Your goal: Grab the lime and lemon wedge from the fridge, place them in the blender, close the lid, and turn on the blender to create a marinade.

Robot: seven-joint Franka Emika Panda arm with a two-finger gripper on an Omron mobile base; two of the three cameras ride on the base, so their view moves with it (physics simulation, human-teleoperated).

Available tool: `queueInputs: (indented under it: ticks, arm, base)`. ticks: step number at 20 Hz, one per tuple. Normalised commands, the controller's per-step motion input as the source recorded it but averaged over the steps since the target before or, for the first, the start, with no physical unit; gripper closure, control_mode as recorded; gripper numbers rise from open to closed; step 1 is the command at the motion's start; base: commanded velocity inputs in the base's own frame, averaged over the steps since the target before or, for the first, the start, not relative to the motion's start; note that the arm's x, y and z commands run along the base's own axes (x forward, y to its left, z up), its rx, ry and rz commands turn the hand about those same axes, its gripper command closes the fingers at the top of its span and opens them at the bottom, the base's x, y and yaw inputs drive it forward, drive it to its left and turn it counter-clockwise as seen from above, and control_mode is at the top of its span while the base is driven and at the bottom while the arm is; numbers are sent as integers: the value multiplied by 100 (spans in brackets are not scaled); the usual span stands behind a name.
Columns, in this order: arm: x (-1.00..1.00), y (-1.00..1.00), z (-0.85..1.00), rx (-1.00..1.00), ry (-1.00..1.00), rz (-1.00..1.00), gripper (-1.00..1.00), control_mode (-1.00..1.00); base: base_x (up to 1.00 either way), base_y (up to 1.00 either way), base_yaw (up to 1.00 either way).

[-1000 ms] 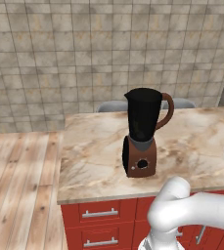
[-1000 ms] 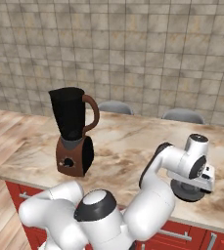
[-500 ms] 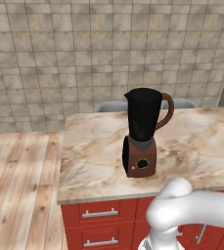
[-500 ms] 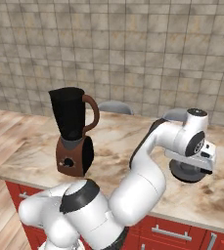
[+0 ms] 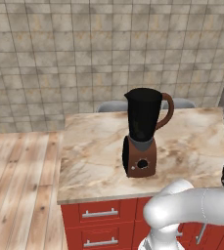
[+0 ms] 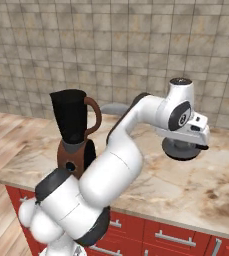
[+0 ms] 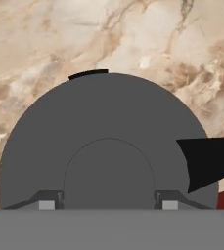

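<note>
**Lid gripped, held above the counter right of the blender**

The marble counter [image 5: 99, 156] tops red cabinets [image 5: 99, 224] with silver pulls, under a tiled wall [image 5: 84, 53]. Wooden floor [image 5: 15, 185] lies to the left. Two grey chair backs [image 5: 112, 105] show beyond the counter's far edge. Nothing stands on the counter between blender and lid.

The blender [image 5: 145, 131] stands near the counter's front, jug top open, brown handle to the right, knob facing the cameras. In the right base view the arm's bulk crosses in front of the blender [image 6: 75, 132] base.

The gripper [image 7: 108, 205] pinches the centre knob of the lid [image 7: 108, 146], one fingertip on each side. The lid [image 6: 182, 149] hangs flat under the hand, off the counter, well apart to the blender's right.
</note>
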Motion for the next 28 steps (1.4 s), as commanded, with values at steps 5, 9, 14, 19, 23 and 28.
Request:
queueInputs:
  ticks: [5,9,14,19,23,28]
  arm:
    - [22,67,100,-7,-7,0,100,-100]
    - [29,60,100,-2,-5,0,100,-100]
    - [24,59,99,0,-8,0,100,-100]
    - [15,80,46,0,-20,0,100,-100]
    - [30,97,1,0,-20,0,100,-100]
    - [32,100,0,0,-5,0,100,-100]
  base:
    - [0,0,0]
    - [0,0,0]
    - [0,0,0]
    - [0,0,0]
    - [0,0,0]
    - [0,0,0]
